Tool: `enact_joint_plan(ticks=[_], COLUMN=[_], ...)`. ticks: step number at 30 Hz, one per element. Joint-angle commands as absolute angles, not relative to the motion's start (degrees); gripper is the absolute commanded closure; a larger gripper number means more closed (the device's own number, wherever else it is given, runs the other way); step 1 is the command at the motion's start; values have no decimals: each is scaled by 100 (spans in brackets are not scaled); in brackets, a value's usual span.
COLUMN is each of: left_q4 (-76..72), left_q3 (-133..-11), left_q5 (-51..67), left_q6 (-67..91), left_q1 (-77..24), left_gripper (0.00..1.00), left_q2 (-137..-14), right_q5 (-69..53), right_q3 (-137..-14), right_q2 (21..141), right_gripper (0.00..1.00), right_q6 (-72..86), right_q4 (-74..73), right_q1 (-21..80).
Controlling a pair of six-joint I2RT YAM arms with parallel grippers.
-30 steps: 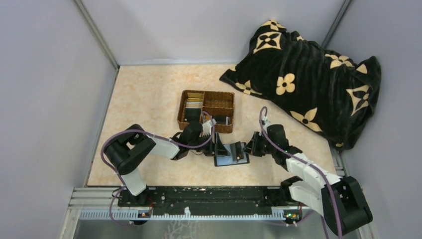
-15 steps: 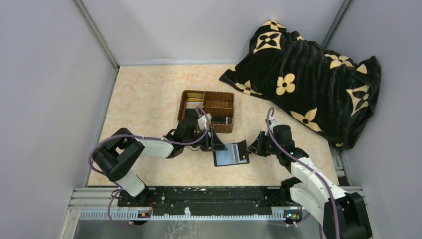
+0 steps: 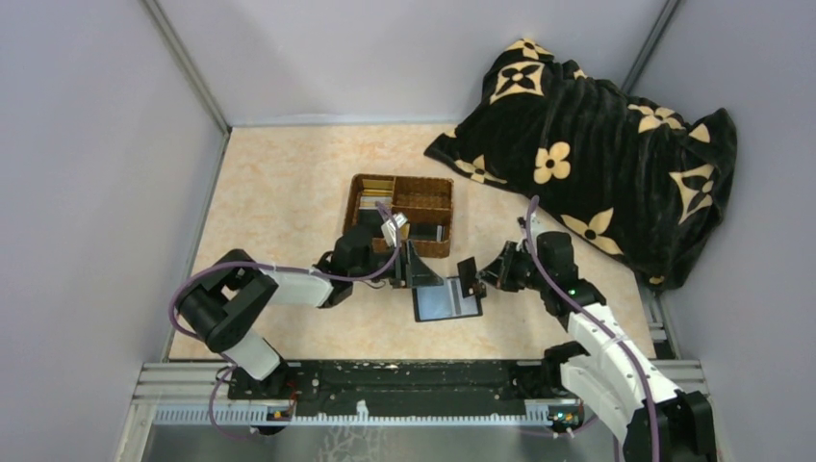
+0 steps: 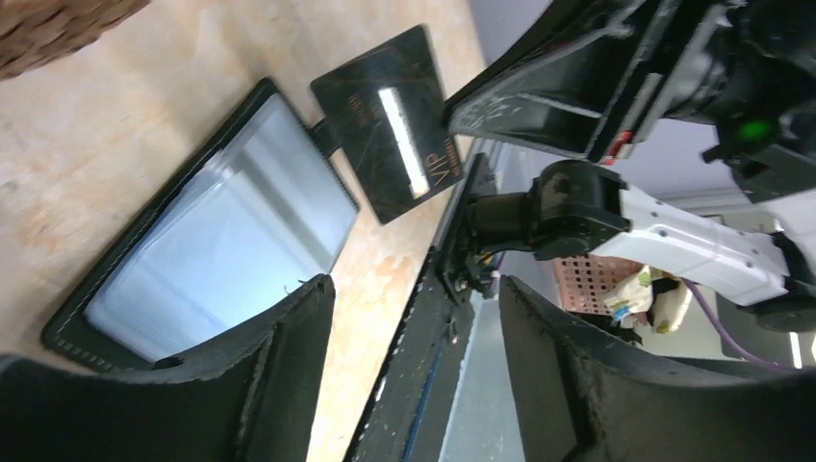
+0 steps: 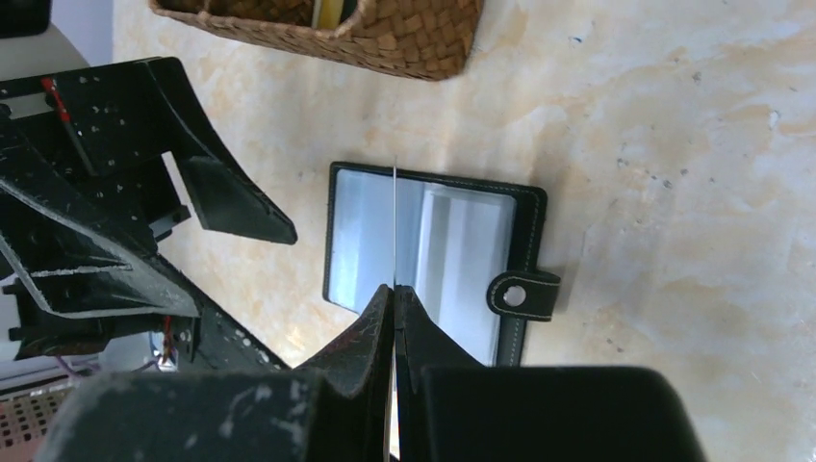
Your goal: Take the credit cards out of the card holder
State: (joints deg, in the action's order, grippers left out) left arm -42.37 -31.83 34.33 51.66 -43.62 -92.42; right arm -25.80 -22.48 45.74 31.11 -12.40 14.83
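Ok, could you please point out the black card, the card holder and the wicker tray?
Black card [image 4: 393,125], left wrist view, its face.
Card holder [image 5: 462,252], right wrist view, inner window.
Wicker tray [image 5: 404,43], right wrist view, side wall.

Jaws pinch a card edge-on over the card holder.

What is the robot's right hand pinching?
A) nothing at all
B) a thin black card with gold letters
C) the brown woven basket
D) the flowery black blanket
B: the right gripper is shut on the thin black card with gold VIP lettering, near the open black card holder.
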Motion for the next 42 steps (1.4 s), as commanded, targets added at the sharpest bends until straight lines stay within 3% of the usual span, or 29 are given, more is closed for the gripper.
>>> enact_joint_plan(ticks=[1,6,11,37,42], left_q4=[-5812,-8046,-9902,-10240,-10247], left_q3=[-2983,-2736,-2418,-2841,-2908], left_q5=[3759,4017,3711,3581,3615], left_q6=[5563,6498,7214,6920,6984], left_q1=[-4342,-4342,-4342,-4420,-4430], left_gripper=[27,19,27,27,41], left_q2=[-9269,-9914,-10680,-10531,-10516], right_q5=[-3066,-3777,-3897,-4353,-4341], right_q3=[-2592,-2690,-2828,-2484,-2389], right_q2=[4438,4600,4655,4465,4473], right_gripper=[100,100,100,100,100], right_q6=[3337,3994,4045,4254,4279], right_q4=[-890,52,191,539,598], right_q1=[1450,1450,1446,1452,1455])
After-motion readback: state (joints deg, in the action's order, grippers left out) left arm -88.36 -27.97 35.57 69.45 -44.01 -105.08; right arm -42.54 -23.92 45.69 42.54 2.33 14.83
